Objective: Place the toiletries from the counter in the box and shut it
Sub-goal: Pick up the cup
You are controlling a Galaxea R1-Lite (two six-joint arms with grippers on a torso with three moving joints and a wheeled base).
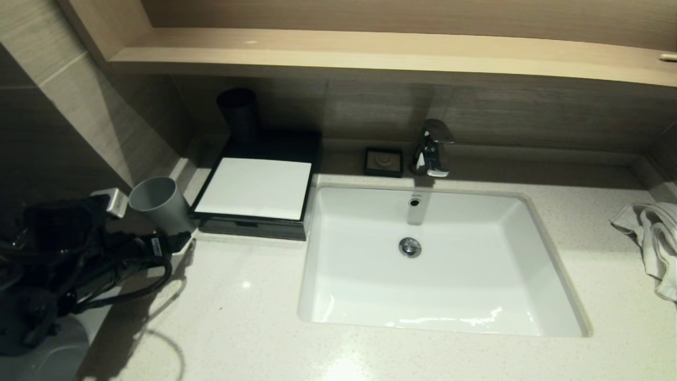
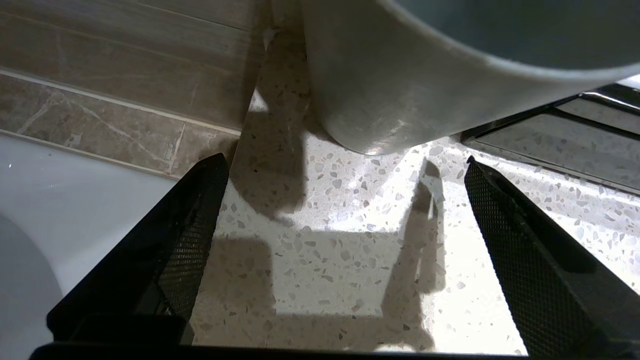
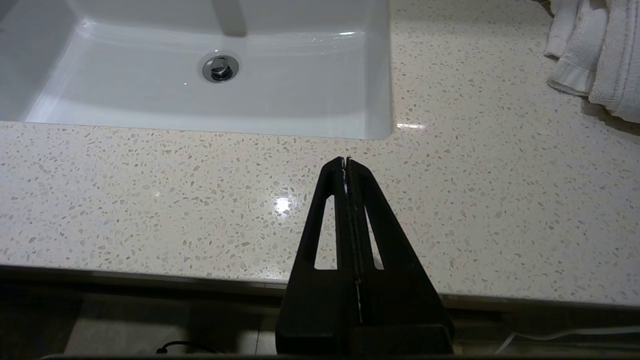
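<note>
A grey cup [image 1: 157, 203] stands on the counter at the far left, just left of the black box [image 1: 254, 225]. The box shows a flat white top [image 1: 254, 188]. A dark cup [image 1: 239, 114] stands at the box's back left corner. My left gripper [image 1: 177, 241] is open and empty, low over the counter just in front of the grey cup. In the left wrist view the left gripper [image 2: 345, 160] sits with the grey cup [image 2: 400, 85] just beyond its fingertips and the box's glossy edge [image 2: 575, 145] beside it. My right gripper [image 3: 346, 161] is shut and empty above the counter's front edge.
A white sink [image 1: 439, 317] fills the middle of the counter, with a chrome faucet [image 1: 432, 148] behind it. A small black soap dish [image 1: 383, 161] sits left of the faucet. A crumpled white towel [image 1: 653, 238] lies at the right edge. A wall [image 1: 79, 121] is close on the left.
</note>
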